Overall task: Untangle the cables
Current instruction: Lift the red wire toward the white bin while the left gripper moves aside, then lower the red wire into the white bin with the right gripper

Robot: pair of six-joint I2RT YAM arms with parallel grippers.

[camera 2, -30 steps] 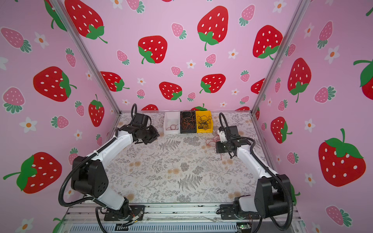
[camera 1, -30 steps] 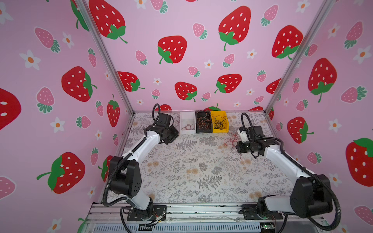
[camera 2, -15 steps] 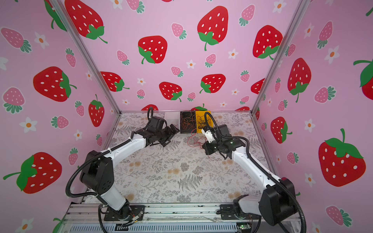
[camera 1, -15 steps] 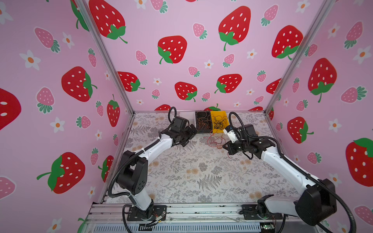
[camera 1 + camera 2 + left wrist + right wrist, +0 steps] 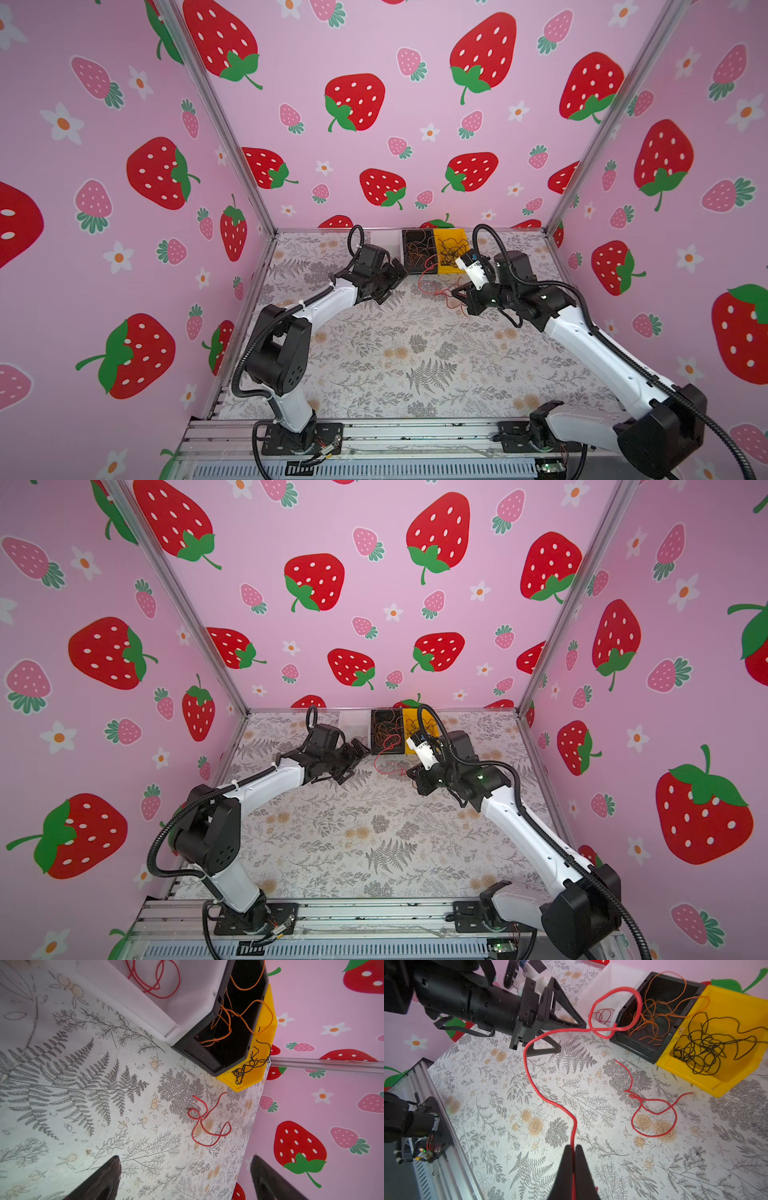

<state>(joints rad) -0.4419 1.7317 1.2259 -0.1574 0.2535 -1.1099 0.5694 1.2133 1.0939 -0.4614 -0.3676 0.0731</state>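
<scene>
While right gripper [image 5: 573, 1148] pinches red cable [image 5: 525, 1057], left gripper [image 5: 572, 1038] gapes beside 3 bins [image 5: 633, 1049].

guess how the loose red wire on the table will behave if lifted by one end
Probably springy, not limp: the loose wire holds its curls, and the held wire in the right gripper arches over the table without drooping. Thin, so likely very light. Its loops cross at a twist, so it may rise as one clump.
</scene>
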